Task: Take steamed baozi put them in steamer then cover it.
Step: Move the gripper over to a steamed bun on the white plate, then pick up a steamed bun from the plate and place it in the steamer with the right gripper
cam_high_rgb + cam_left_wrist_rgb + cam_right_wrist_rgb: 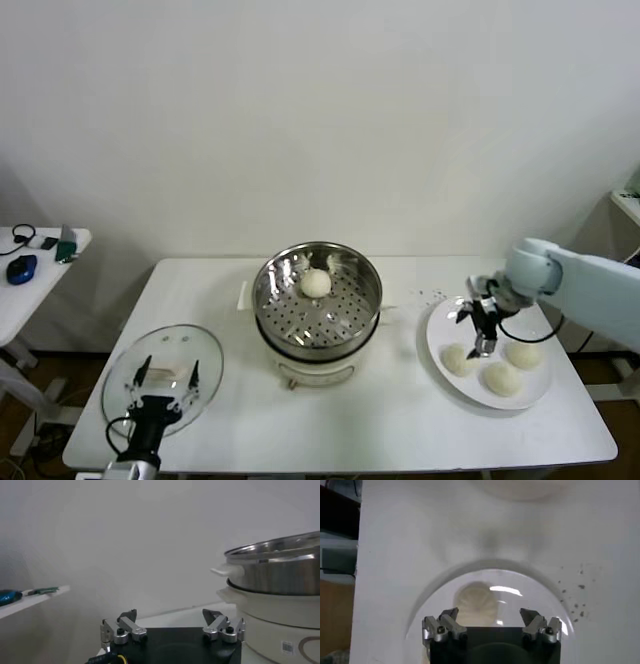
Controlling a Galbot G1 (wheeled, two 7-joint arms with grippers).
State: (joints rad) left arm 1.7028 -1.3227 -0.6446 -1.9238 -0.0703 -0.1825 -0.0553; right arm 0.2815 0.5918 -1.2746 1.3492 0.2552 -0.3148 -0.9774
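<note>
The steamer (317, 300), a shiny steel pot on a cream base, stands mid-table with one baozi (315, 284) on its perforated tray. Three more baozi (457, 359) (500, 377) (523, 354) lie on a white plate (437, 325) at the right. My right gripper (481, 330) hangs open just above the plate's near-left baozi, which shows in the right wrist view (476, 600) ahead of the open, empty gripper (489, 615). My left gripper (168, 372) is open and empty over the glass lid (125, 385). In the left wrist view it (170, 617) has the steamer (280, 565) at its side.
A small side table (40, 290) with a blue mouse (21, 267) stands at the far left. Dark specks (435, 294) dot the table between steamer and plate. A shelf edge (628, 200) shows at the far right.
</note>
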